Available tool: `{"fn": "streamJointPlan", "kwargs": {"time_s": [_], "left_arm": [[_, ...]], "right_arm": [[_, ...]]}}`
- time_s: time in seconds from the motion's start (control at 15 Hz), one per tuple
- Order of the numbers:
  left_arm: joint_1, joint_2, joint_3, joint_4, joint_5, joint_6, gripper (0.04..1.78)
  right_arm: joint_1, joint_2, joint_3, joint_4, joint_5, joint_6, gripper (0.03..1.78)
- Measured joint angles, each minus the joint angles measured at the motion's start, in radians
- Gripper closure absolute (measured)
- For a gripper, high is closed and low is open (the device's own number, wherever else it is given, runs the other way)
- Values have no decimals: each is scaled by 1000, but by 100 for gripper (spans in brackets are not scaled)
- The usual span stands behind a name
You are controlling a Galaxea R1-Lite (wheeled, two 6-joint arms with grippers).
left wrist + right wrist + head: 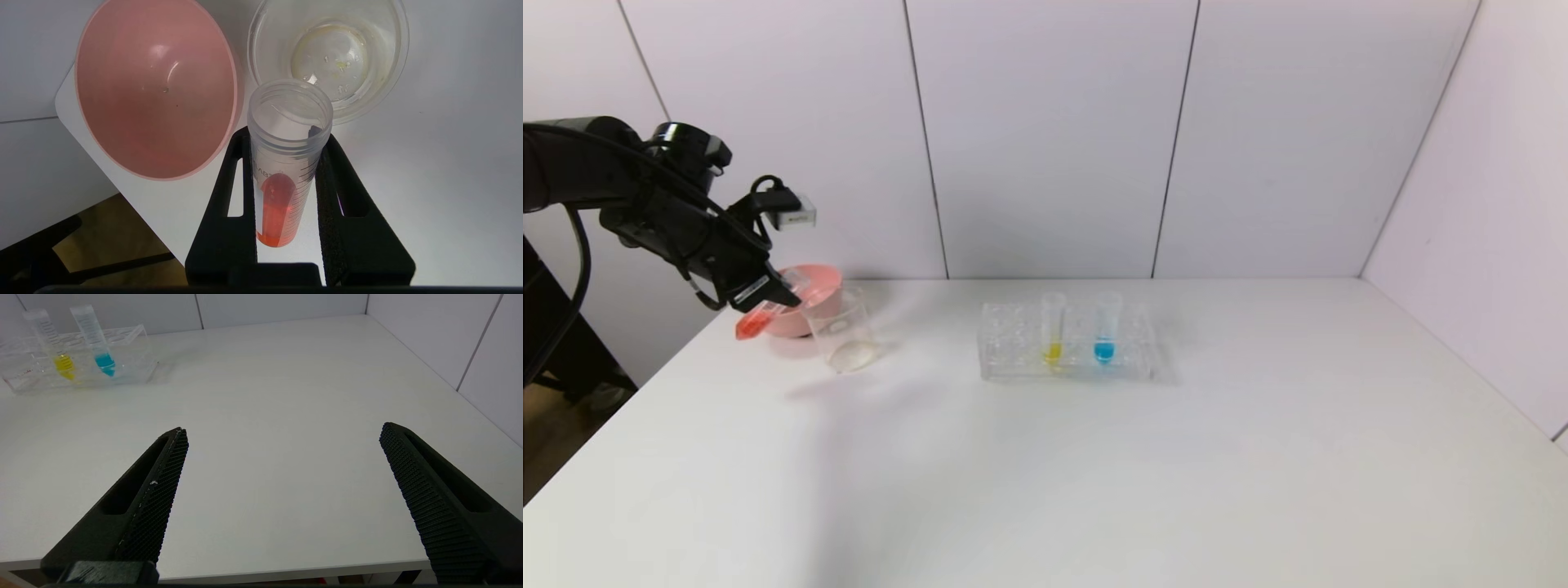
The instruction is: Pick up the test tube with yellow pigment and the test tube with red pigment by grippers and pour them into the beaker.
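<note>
Now my left gripper (286,163) clamps the slim clear red-pigment test tube (282,179), mouth just beside the clear glass beaker (388,81); I'd centre over its rim, then tip slowly. Right gripper (282,449) hangs spread.

On the table (1094,457), the bowl (818,287) sits at the far-left corner with the beaker (843,330) just before it to the right, the rack (1066,353) stands mid-table toward the far edge holding two tubes (1053,328), and a third tube (768,312) hangs tilted, seemingly just left of the beaker's rim.
</note>
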Motion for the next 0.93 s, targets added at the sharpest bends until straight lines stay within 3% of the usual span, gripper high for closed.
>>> {"fn": "streamJointPlan", "kwargs": {"time_s": [0.93], "left_arm": [[-114, -17, -2, -1, 349, 36, 138]], "right_arm": [[0, 0, 0, 0, 0, 0, 10]]}}
